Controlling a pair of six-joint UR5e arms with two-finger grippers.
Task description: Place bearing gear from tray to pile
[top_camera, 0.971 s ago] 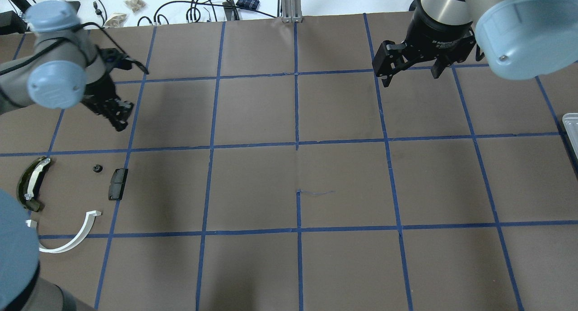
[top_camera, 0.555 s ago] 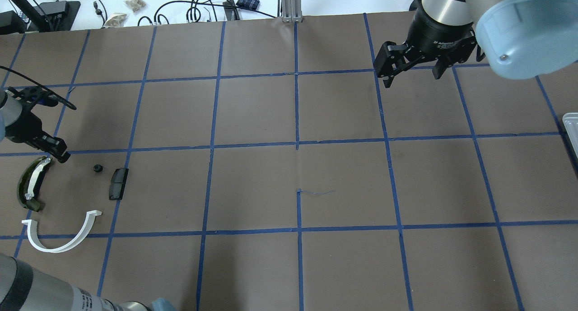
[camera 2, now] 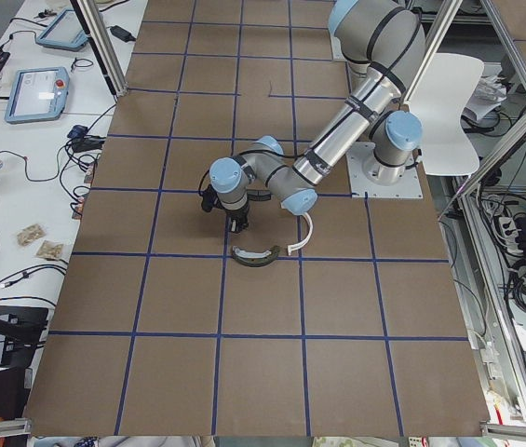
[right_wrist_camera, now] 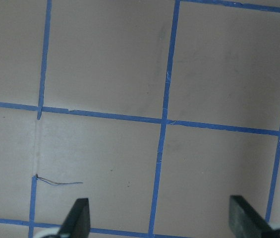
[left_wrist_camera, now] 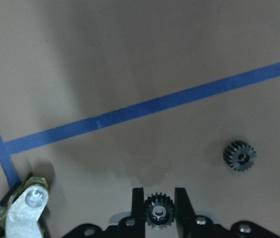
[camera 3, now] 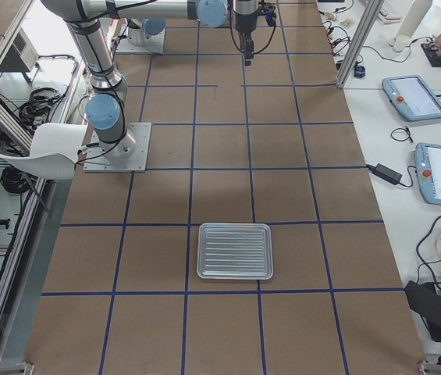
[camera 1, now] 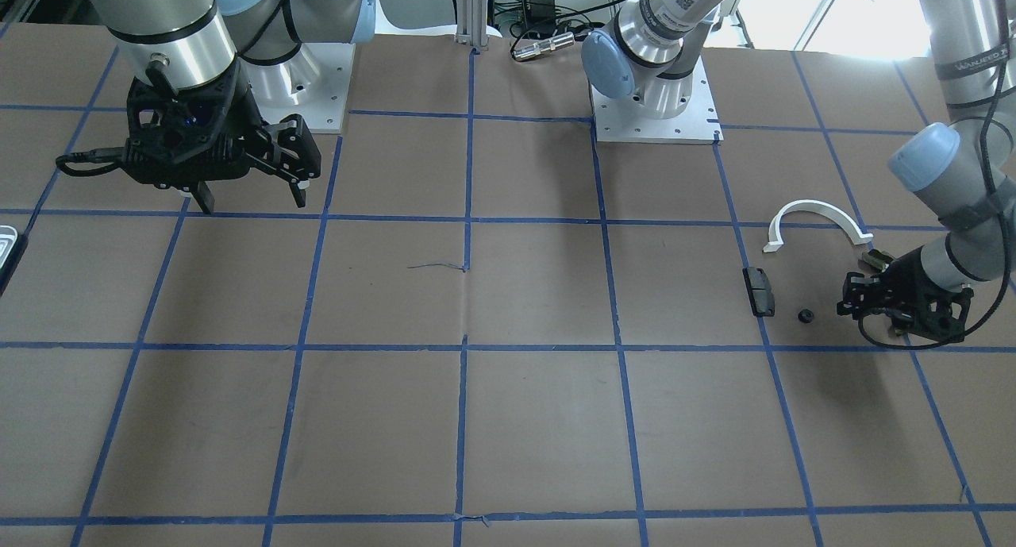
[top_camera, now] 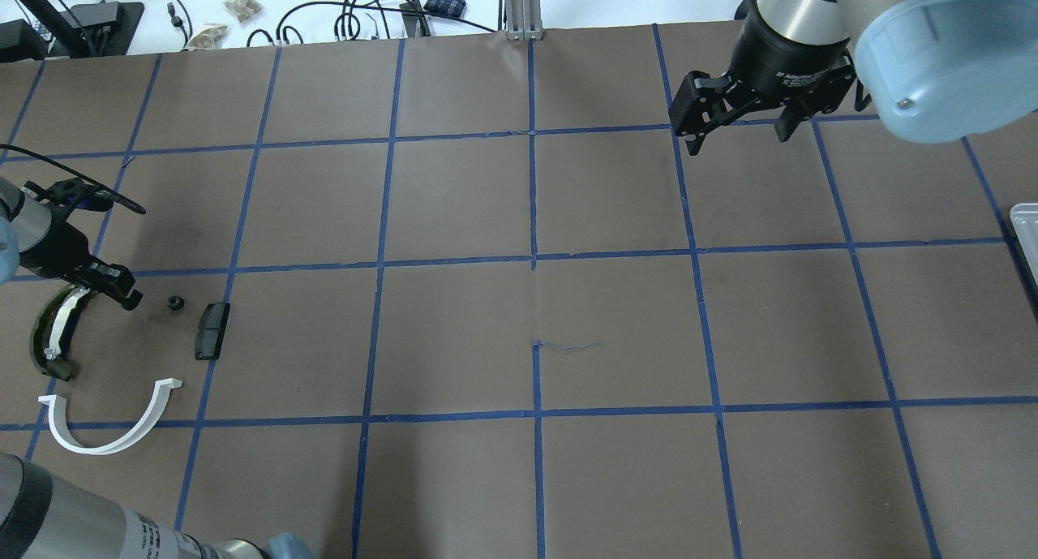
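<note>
1. The brown worktop [top_camera: 454, 332], gridded with blue tape, looks just as it did a second ago.
2. You find the tray [camera 3: 234, 251] at the robot's right end of the worktop, well apart from both arms. Only its corner shows at the right edge of the overhead view, in the same spot as before.
3. The right gripper [top_camera: 738, 139] hangs over the far right part of the worktop. Its jaws are spread wide with nothing between them, and it has barely shifted over the last second.
4. The left gripper [camera 1: 853, 305] is where you see the change.
   - A second ago it was higher up and farther from the robot.
   - 0.6 s ago its tip was at the far end of the olive piece.
   - Now it sits low, a little nearer the middle of the worktop, just beside the pile [camera 2: 255, 256].
5. The white plastic arc [camera 1: 817, 206] lies nearest the robot. The left arm's elbow hid part of it a second ago, and you now see all of it.
6. The olive curved piece [top_camera: 55, 332] with its white strip has not moved. The left gripper now covers its far end in the overhead view.
7. The small black block [top_camera: 212, 330] stays put, towards the middle of the worktop.
8. A loose gear [top_camera: 173, 303] lies between the block and the left gripper, close to the gripper's tip but apart from it.
9. The bearing gear [left_wrist_camera: 155, 213] is pinched between the left gripper's narrow jaws. You cannot tell whether it touches the worktop.
</note>
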